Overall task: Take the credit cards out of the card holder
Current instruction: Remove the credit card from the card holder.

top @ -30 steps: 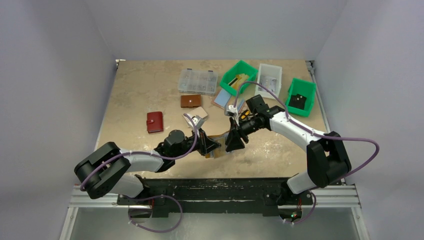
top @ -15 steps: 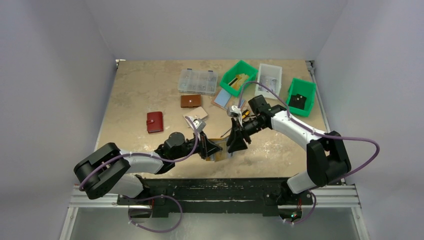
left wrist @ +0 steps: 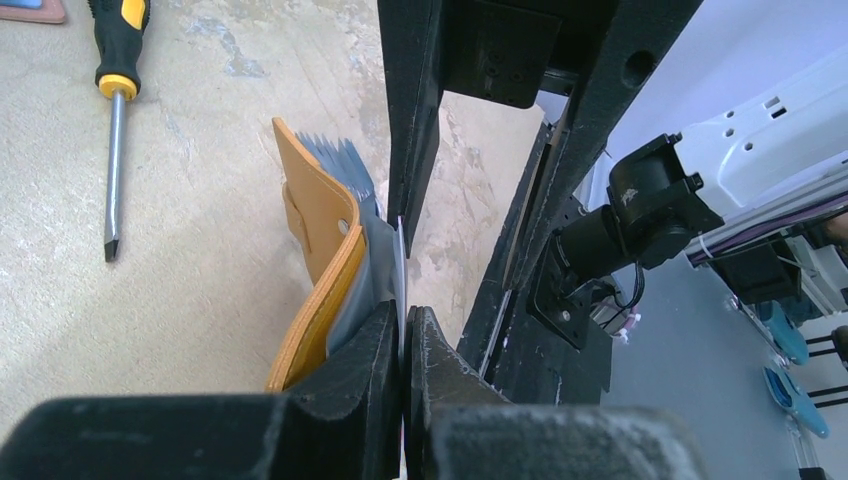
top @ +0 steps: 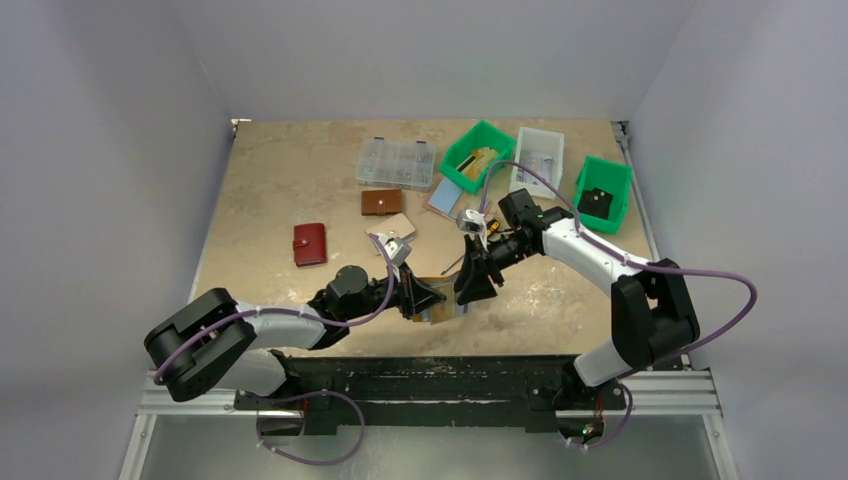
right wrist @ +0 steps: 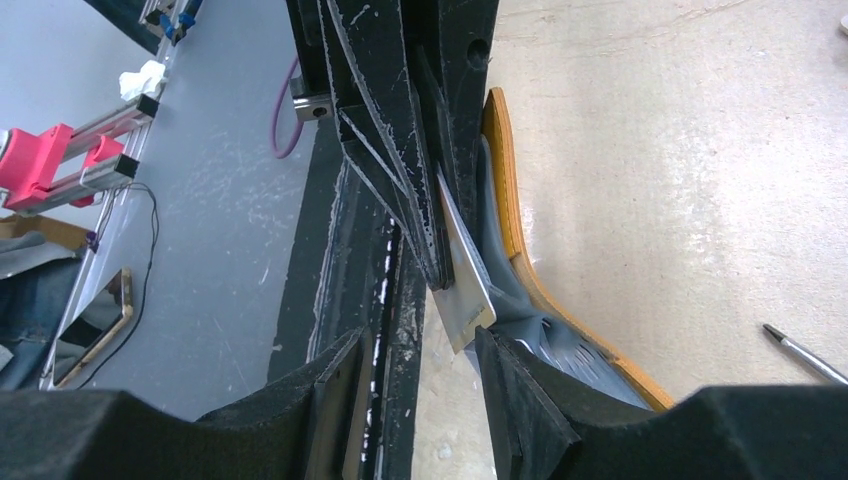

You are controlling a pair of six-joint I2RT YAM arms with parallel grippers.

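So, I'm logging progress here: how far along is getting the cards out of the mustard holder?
Done: the card holder is open. In hand: the left gripper pinches one silvery card, partly drawn from its slot; the right gripper stands open around its free end. Left: pulling that card clear, then any others.

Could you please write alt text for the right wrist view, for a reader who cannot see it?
The open right gripper straddles the lower corner of a silvery credit card, which the left gripper pinches from above. Beside it, the mustard card holder curves open, its grey slots showing.
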